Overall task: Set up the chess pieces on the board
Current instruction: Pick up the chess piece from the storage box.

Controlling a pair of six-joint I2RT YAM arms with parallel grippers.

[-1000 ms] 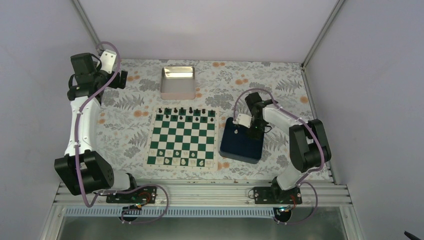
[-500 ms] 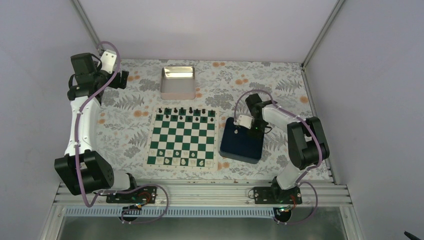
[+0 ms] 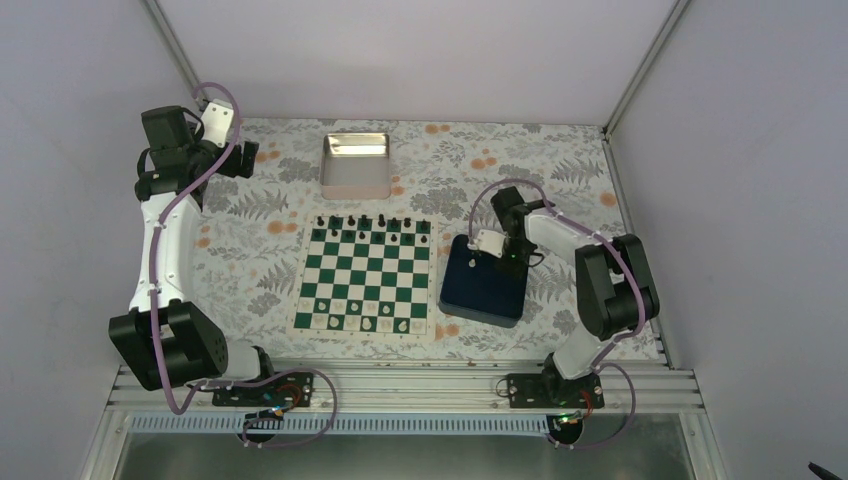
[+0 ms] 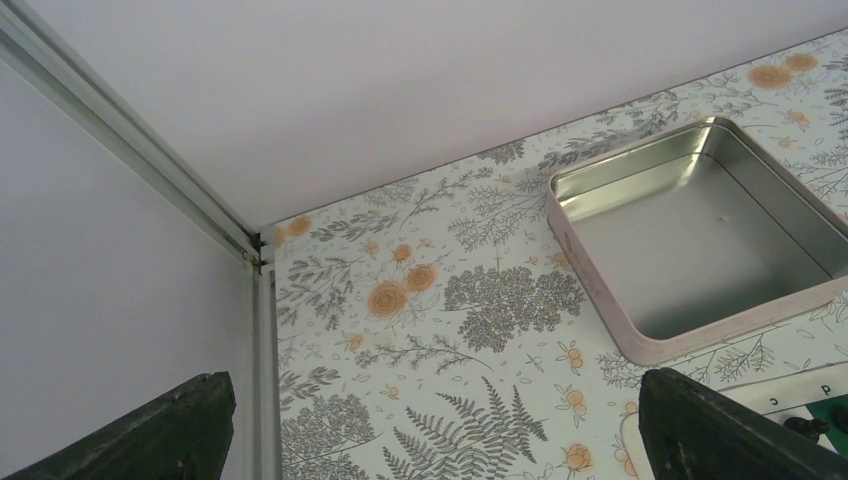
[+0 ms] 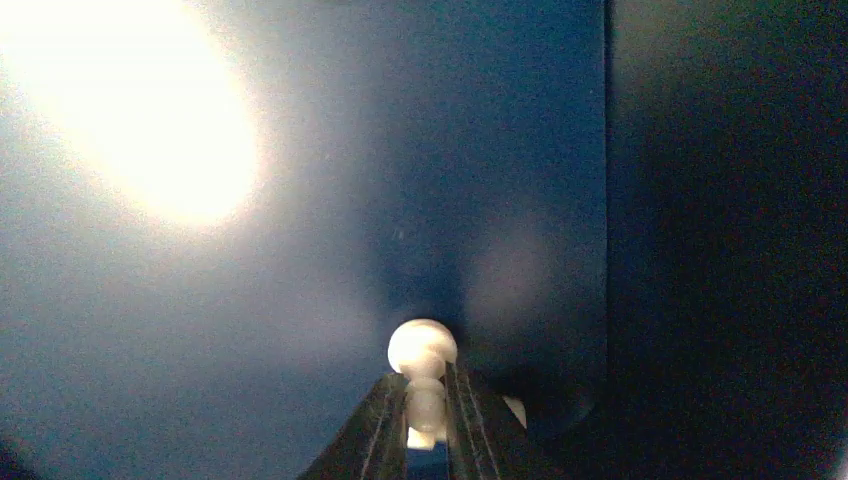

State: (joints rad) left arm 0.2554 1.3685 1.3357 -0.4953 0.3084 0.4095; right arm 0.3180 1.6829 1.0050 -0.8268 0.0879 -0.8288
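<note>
The green and white board [image 3: 366, 279] lies at the table's middle, with small black pieces along its far row and several white chess pieces [image 3: 368, 323] along its near row. My right gripper [image 3: 507, 256] reaches down into the dark blue tray [image 3: 480, 293]. In the right wrist view its jaws are shut on a white pawn [image 5: 423, 352], whose round base sticks out beyond the fingertips [image 5: 391, 400] close to the tray floor. My left gripper [image 4: 430, 425] hangs wide open and empty over the far left corner of the table.
A shiny metal tin [image 3: 356, 165] stands empty behind the board, also seen in the left wrist view as the tin [image 4: 700, 230]. The enclosure walls and corner post [image 4: 250, 250] close in at the far left. A floral cloth [image 3: 250, 250] covers the table.
The right gripper has lowered slightly into the blue tray and its jaws have closed on the white pawn. The left arm has not moved.
</note>
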